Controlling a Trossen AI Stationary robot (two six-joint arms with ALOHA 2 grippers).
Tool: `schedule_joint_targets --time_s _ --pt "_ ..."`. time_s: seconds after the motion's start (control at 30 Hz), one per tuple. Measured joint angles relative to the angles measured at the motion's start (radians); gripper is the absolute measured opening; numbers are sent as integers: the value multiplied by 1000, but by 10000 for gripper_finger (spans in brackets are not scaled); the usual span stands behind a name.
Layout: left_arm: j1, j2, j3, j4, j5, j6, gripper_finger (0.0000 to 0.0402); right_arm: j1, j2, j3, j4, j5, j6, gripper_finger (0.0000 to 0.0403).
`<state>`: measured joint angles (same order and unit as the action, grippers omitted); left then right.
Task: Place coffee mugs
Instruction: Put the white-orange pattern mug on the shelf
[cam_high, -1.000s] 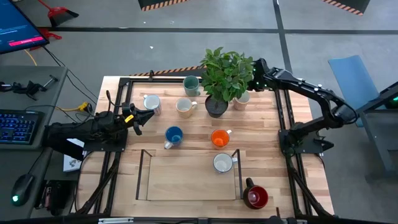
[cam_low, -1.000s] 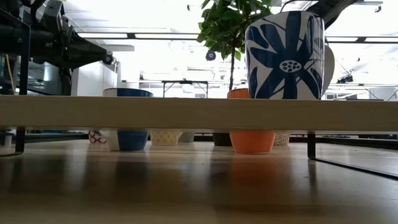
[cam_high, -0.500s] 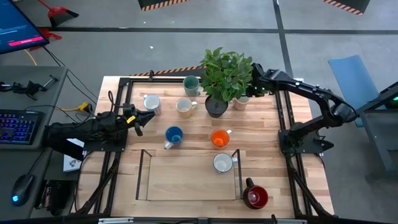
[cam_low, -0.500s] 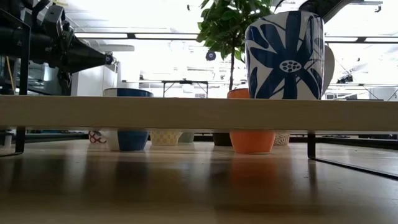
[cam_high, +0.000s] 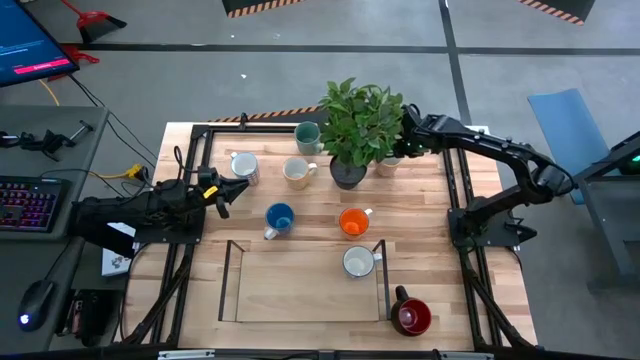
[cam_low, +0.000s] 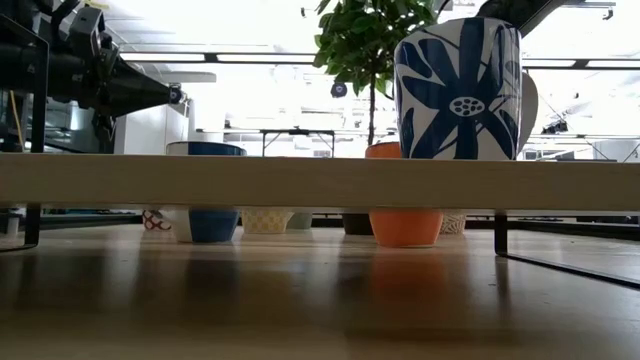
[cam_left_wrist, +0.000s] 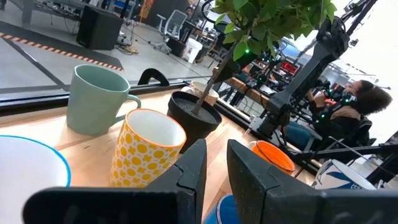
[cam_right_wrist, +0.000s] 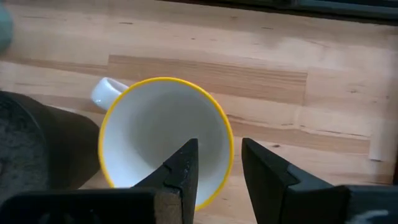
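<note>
My right gripper (cam_high: 408, 142) hangs open at the far right, beside the plant, tipped down over a cream mug with a yellow rim (cam_right_wrist: 165, 140). One finger is above the mug's hollow, the other outside its rim; I see no touch. That mug stands on its base by the plant pot (cam_high: 347, 172). More mugs stand on the table: teal (cam_high: 307, 137), patterned white (cam_high: 243, 166), yellow-dotted (cam_high: 296, 171), blue (cam_high: 279, 217), orange (cam_high: 353, 222) and dark red (cam_high: 411, 317). A blue-flowered mug (cam_low: 458, 90) stands on the wooden shelf (cam_high: 300, 290). My left gripper (cam_high: 228, 187) waits level at the left, slightly open.
The leafy plant (cam_high: 362, 118) spreads right beside my right arm and over the cream mug. The raised wooden shelf on its black frame takes the near middle. Black rails (cam_high: 455, 190) run along both table sides. Bare wood lies between the shelf and the mugs.
My right gripper has come toward the table's near edge a little, turning slightly. Its finger gap looks the same. The mugs have stayed in place.
</note>
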<state>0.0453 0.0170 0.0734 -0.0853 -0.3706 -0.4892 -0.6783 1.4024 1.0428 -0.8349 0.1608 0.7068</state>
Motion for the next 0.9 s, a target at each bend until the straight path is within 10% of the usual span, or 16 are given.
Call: schedule_joint_targets --time_s 0.9 --pt "0 0 0 0 2 -7 53 -28 165 -11 44 -9 -60 63"
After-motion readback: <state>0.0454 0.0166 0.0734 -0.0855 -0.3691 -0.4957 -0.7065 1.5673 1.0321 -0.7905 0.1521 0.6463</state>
